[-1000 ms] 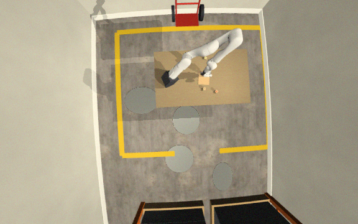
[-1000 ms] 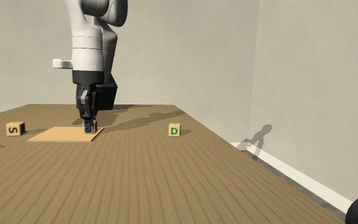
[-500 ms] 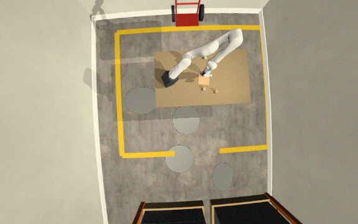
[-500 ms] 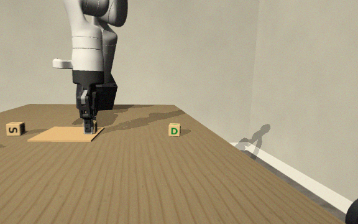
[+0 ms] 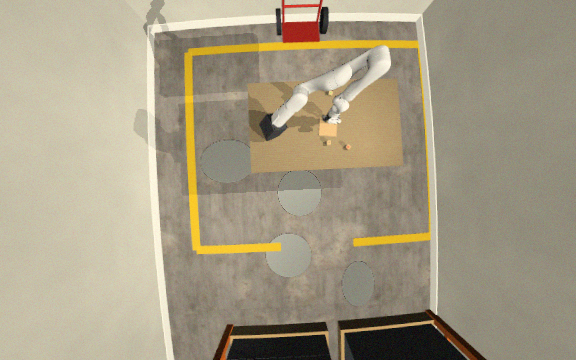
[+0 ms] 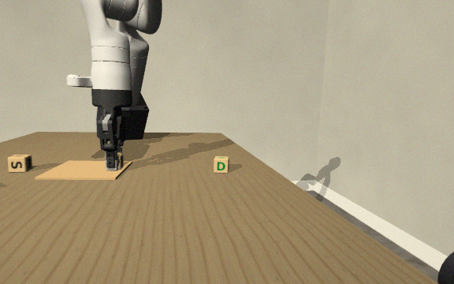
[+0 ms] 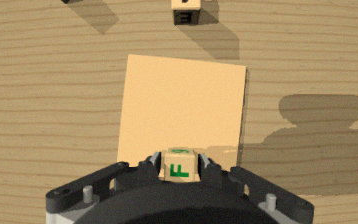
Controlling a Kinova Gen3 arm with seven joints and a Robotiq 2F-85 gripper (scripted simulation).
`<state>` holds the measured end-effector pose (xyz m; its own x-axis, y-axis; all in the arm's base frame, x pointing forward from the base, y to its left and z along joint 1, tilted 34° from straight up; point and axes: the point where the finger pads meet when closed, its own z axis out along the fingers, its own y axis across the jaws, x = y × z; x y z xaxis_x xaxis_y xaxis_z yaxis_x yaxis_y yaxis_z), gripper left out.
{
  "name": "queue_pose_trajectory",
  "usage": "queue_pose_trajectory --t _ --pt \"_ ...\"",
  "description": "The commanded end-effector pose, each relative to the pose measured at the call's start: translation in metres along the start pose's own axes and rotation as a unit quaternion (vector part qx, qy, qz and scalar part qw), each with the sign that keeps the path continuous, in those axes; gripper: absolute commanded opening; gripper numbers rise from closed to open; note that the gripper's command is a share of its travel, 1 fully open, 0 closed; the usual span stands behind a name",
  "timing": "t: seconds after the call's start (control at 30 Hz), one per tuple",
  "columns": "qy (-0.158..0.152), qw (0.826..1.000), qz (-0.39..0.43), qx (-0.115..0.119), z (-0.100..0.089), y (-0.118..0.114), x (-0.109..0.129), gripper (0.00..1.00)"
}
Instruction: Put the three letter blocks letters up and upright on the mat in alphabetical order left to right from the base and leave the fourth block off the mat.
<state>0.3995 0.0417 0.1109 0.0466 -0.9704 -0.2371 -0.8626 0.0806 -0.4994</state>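
Note:
The block with a green F on top [image 7: 180, 166] sits flat on the tan mat [image 7: 182, 107], at the mat's edge nearest the wrist camera. My gripper [image 7: 179, 161] is down around it with the fingers open, a small gap on each side. In the side view the gripper [image 6: 111, 165] stands at the right corner of the mat [image 6: 83, 170]. The S block [image 6: 19, 163] lies on the table left of the mat. The D block [image 6: 221, 164] lies on the table to the right, well apart. From overhead the mat [image 5: 328, 129] is under the wrist.
Overhead, two small blocks [image 5: 327, 143] [image 5: 348, 147] lie off the mat on one side and one block [image 5: 330, 93] on the other. The arm's base [image 5: 273, 126] stands left of the mat. The table's edge drops off at the right in the side view.

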Motion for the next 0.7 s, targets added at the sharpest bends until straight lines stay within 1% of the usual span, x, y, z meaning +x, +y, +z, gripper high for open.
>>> queue_pose_trajectory --t 0.0,0.4,0.67 --pt "0.0 1.0 0.0 0.0 -0.0003 -0.0003 0.0001 0.46" --pt "0.0 1.0 0.0 0.0 -0.0011 -0.0003 0.0001 0.46" --pt "0.0 1.0 0.0 0.0 -0.005 -0.0003 0.0001 0.46"
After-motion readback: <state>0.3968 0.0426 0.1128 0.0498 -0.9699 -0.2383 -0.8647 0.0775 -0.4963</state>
